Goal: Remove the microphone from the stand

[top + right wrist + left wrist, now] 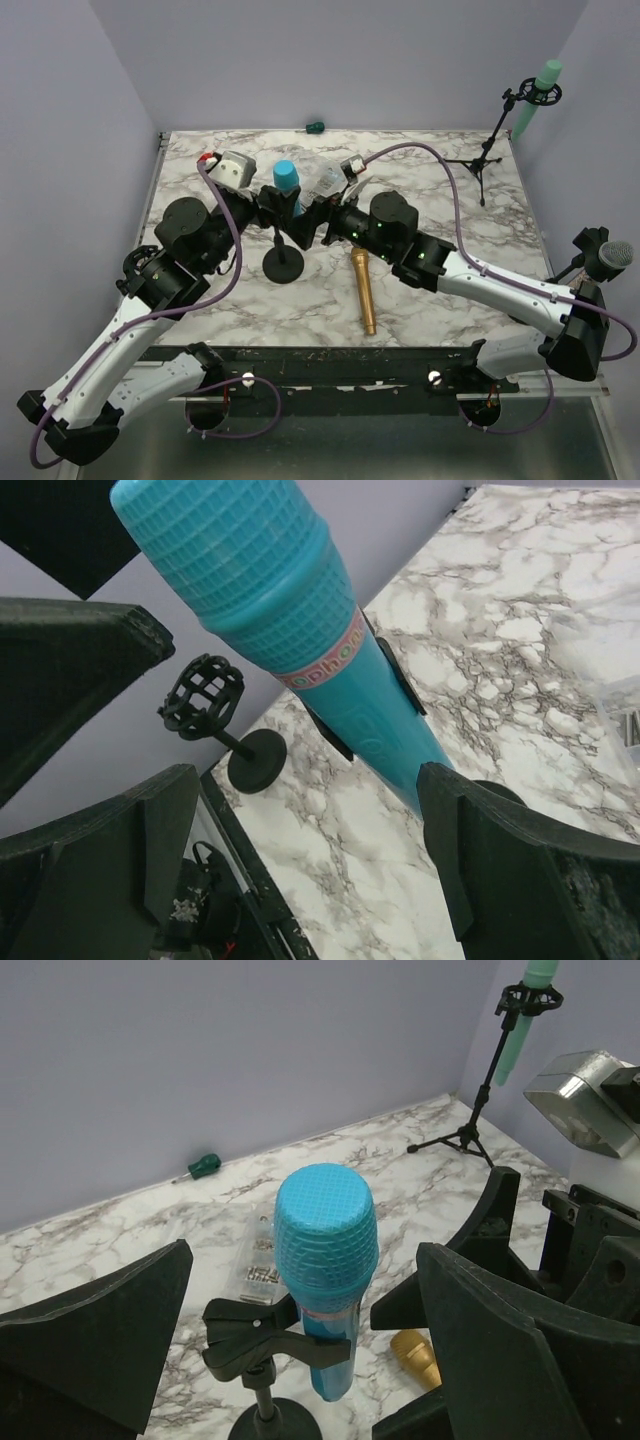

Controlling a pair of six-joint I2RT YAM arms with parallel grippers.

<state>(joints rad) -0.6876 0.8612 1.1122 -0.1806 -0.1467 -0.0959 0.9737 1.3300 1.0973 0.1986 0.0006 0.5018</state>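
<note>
A blue microphone (287, 178) stands upright in the clip (262, 1335) of a black round-based stand (283, 268) at the table's middle. My left gripper (270, 205) is open; in the left wrist view its fingers (100, 1330) sit either side of the microphone (325, 1250) without touching it. My right gripper (320, 215) is open too. In the right wrist view the microphone (300, 630) runs between the fingers, and its lower end passes behind the right finger (500, 840); I cannot tell if they touch.
A gold microphone (363, 290) lies flat right of the stand. A green microphone on a tripod (535, 95) stands back right, a grey one (612, 255) at the right edge. An empty shock-mount stand (205, 695), a clear screw box (325, 180) and a screwdriver (315, 127) also show.
</note>
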